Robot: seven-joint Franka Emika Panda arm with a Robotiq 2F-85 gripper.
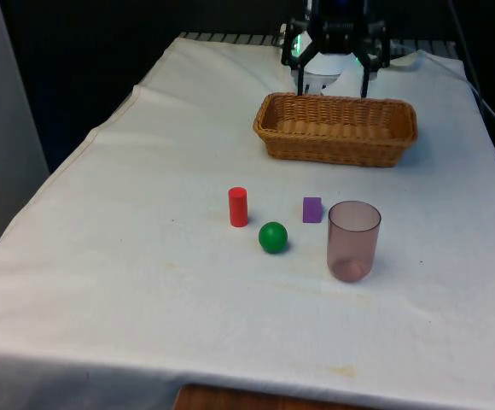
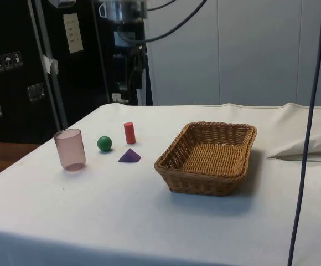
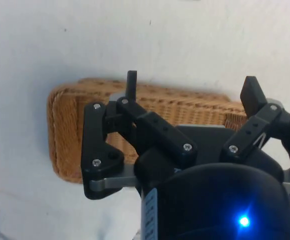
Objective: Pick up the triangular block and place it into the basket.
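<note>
The triangular block (image 1: 312,209) is purple and lies on the white cloth near the table's middle; from the side it shows as a small wedge (image 2: 129,156). The woven basket (image 1: 337,147) stands farther back, toward the robot, and looks empty (image 2: 207,180). My gripper (image 1: 332,85) hangs high above the far edge of the basket, well away from the block. Its fingers (image 3: 131,85) are spread wide with nothing between them (image 3: 191,90), and the basket's rim (image 3: 65,130) lies below them.
A red cylinder (image 1: 238,207) stands to the front view's left of the block, with a green ball (image 1: 273,237) just in front. A translucent pink cup (image 1: 353,240) stands upright at the front view's right of the block, close to it.
</note>
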